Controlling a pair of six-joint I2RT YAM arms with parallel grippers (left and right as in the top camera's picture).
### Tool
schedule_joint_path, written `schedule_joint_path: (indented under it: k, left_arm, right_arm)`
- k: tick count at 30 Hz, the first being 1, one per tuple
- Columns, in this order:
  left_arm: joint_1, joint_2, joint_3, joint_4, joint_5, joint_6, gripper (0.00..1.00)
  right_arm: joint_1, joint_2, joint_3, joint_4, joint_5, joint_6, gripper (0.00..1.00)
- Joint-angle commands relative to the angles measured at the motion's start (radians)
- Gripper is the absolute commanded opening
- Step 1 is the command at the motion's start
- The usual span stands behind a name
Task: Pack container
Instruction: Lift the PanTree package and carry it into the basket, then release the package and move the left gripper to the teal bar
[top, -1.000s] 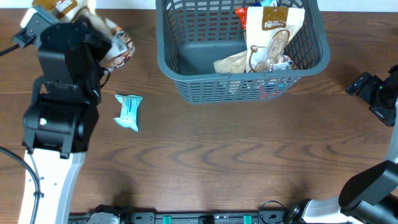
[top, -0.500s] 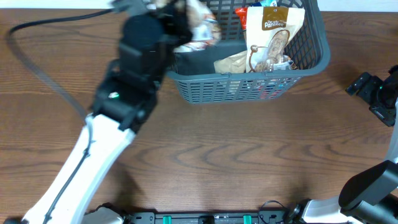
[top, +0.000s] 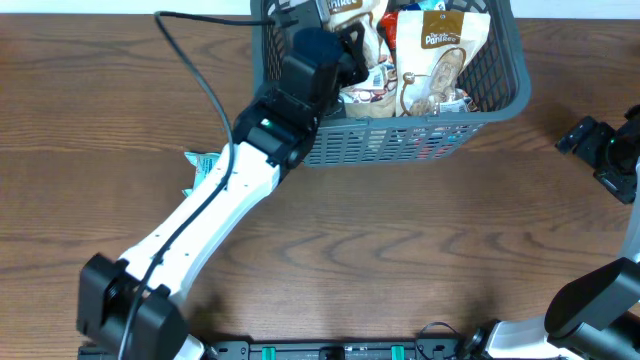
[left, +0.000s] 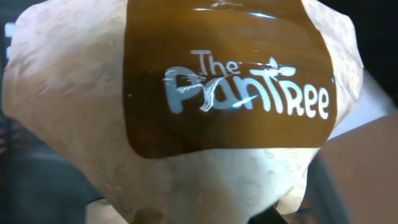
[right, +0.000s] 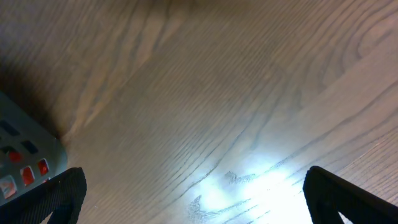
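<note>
Dark grey plastic with slotted lattice walls, the container (top: 420, 145) stands at the far edge of the wooden table (top: 400, 250), a little right of the middle in the overhead view. Snack packets crowd its right half. A tall cream bag with a brown Pantree label (top: 442, 50) leans upright there, and a red packet (top: 388, 30) shows just behind it. More wrappers lie low along the front wall.

The left arm stretches diagonally from the near left corner of the table, over the container's front left wall and into the basket. The left gripper (top: 348, 40) hangs inside the rim, above the left half. A second cream bag with a brown label (left: 217, 106) sits right at its tip. In the left wrist view this bag fills almost the whole frame, its white "The Pantree" lettering readable. The fingers are hidden by the bag, so I cannot tell whether the pincer clamps it or has let go.

A light blue packet (top: 200, 162) lies on the table, left of the container and partly under the left arm.

The right gripper (right: 199, 199) is well off to the right of the container. Its two dark fingertips are spread wide over bare wood, with nothing between them.
</note>
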Motion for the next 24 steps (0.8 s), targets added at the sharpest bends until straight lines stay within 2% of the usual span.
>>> schedule_joint_path:
  k: [1, 3, 4, 6, 10, 19, 22, 24]
  left_arm:
    - [0.007, 0.024, 0.005, -0.007, -0.042, 0.063, 0.14]
    - [0.008, 0.032, 0.005, -0.02, -0.056, 0.062, 0.17]
    - [0.008, 0.032, 0.005, -0.026, -0.063, 0.063, 0.29]
    - [0.008, 0.032, 0.005, -0.028, -0.071, 0.08, 0.41]
    - [0.015, 0.032, 0.005, -0.027, -0.11, 0.145, 0.72]
    - [0.057, 0.026, 0.005, -0.032, -0.116, 0.198, 0.86]
    - [0.073, -0.002, 0.005, -0.02, -0.133, 0.278, 0.89]
    - [0.085, -0.041, 0.006, -0.017, -0.204, 0.317, 0.89]
  right_arm:
    - [-0.007, 0.0, 0.0, -0.003, 0.0, -0.013, 0.99]
    - [-0.007, 0.0, 0.0, -0.002, 0.0, -0.013, 0.99]
    - [-0.007, 0.0, 0.0, -0.002, 0.0, -0.013, 0.99]
    - [-0.007, 0.0, 0.0, 0.0, 0.0, -0.013, 0.99]
    - [-0.007, 0.0, 0.0, 0.004, 0.0, -0.013, 0.99]
    - [-0.007, 0.0, 0.0, 0.008, -0.001, -0.012, 0.99]
    - [-0.007, 0.0, 0.0, 0.007, -0.001, -0.012, 0.99]
    - [-0.007, 0.0, 0.0, 0.007, -0.001, -0.012, 0.99]
